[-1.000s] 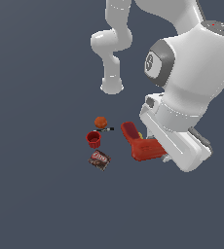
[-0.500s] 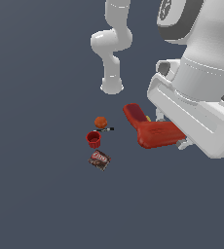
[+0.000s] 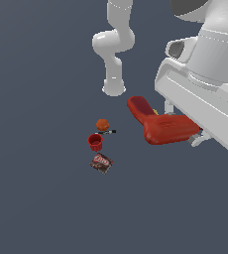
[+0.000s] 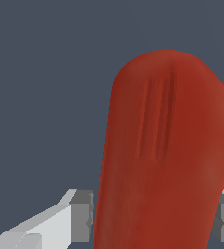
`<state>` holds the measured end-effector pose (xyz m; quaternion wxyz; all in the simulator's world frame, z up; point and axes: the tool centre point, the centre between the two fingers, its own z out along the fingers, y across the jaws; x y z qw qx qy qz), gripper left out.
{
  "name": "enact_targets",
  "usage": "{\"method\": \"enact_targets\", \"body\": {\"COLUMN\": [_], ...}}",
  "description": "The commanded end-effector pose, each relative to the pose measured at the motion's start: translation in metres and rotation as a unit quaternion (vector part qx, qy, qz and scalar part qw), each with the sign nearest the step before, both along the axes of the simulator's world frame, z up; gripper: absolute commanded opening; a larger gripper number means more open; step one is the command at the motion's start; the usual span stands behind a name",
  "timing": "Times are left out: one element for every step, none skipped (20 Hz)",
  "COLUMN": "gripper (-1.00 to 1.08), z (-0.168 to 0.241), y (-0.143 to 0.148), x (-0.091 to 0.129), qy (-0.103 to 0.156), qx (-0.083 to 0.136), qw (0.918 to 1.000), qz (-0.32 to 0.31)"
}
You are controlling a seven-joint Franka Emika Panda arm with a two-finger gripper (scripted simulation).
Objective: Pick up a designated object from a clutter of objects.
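Drill [image 3: 163, 126] first: it is red, L-shaped and by far the biggest item here, and it sits clamped in the claw [image 3: 198, 136] under the big white arm [image 3: 205, 79]. In the exterior view its bulky body lies roughly level, with the handle slanting away toward ten o'clock. In the wrist view the drill [image 4: 162, 155] fills most of the picture, with a grey finger pad [image 4: 82, 216] pressed against one flank and another on the far flank, so the jaws stand wide around the body and hold it.

From the drill, the other items lie well apart toward nine o'clock in the exterior view: an orange ball [image 3: 102, 124], a thin black pen [image 3: 107, 132] just beside it, a small red cup [image 3: 95, 142] below those, and a dark packet [image 3: 101, 163] lowest of all.

I judge the grasp done and the lift in hand; whether the drill is fully clear of the floor I cannot tell for certain. The next move calls for a steady, firm rise, since a heavy handle overhanging the jaws could twist the drill loose.
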<state>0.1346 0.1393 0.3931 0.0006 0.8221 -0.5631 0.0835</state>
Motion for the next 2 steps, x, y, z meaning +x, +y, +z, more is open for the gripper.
{"method": "enact_targets", "body": {"gripper": [-1.0, -1.0], "z": [0.0054, 0.0056], "y": [0.0001, 0.0001], "x": [0.0008, 0.0008], "qy": [-0.002, -0.002], "qx": [0.001, 0.001], "qw": [1.0, 1.0], "qz": [0.0, 0.0]}}
